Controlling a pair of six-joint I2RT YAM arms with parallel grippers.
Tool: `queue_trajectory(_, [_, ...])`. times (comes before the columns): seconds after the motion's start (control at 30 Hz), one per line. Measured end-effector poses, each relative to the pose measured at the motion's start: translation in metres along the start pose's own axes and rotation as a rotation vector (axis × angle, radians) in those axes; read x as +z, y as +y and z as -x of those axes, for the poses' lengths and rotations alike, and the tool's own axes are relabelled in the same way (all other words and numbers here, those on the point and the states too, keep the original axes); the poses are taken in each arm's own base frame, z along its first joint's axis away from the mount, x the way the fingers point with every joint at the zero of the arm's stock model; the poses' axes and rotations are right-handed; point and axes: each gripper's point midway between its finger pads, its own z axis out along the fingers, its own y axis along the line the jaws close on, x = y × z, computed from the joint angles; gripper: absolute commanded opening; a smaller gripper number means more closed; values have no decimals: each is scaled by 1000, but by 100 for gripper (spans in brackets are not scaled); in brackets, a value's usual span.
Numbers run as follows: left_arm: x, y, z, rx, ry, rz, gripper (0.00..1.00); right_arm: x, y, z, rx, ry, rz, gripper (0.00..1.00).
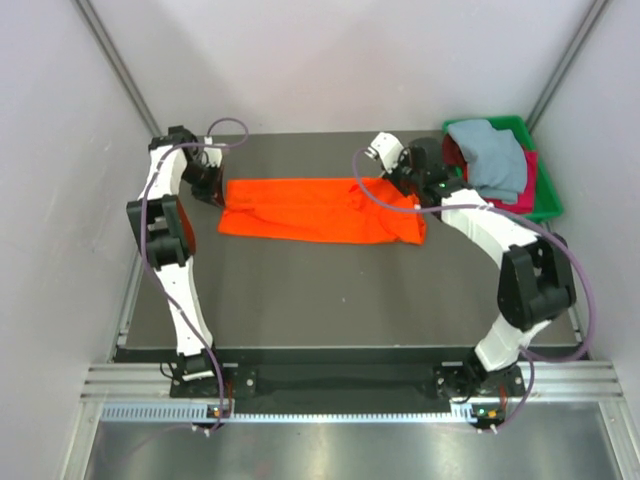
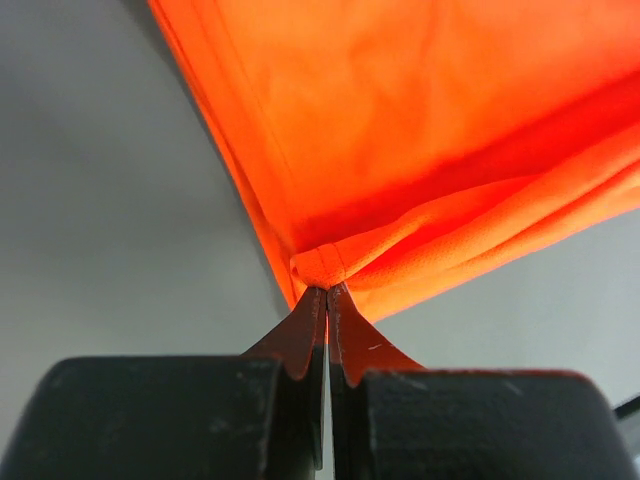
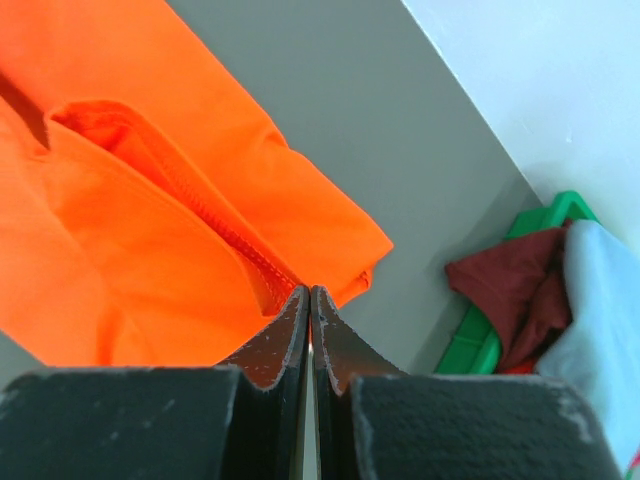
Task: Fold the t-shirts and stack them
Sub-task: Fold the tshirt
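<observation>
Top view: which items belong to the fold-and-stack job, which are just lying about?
Job: bright orange cloth t-shirt, gripped by left hand and right hand; pale grey-blue cloth t-shirt; dark red cloth t-shirt.
Lying about: green plastic tray holding the last two.

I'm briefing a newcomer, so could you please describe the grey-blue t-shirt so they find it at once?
At the far right corner of the dark table stands a green plastic tray. The grey-blue t-shirt lies crumpled on top of its pile: the only pale cloth there, above dark red shirts.
</observation>
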Motion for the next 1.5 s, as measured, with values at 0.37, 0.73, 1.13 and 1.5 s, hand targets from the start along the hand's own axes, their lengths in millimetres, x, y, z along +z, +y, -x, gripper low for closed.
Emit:
queue_trajectory(0.37, [30, -2, 1, -23, 39, -16, 35, 65, 8, -21, 4, 74, 36, 18])
queue_trajectory(0.73, [3, -15, -7, -56, -17, 22, 69, 48, -15, 0, 53, 43, -74, 58])
queue_trajectory(1.13, [-13, -58, 16, -21, -101, -80, 45, 36, 37, -4, 229, 31, 55, 56])
queue_trajectory(1.5, [51, -47, -14, -141, 44, -151, 45, 66, 80, -55, 408, 186, 144, 55])
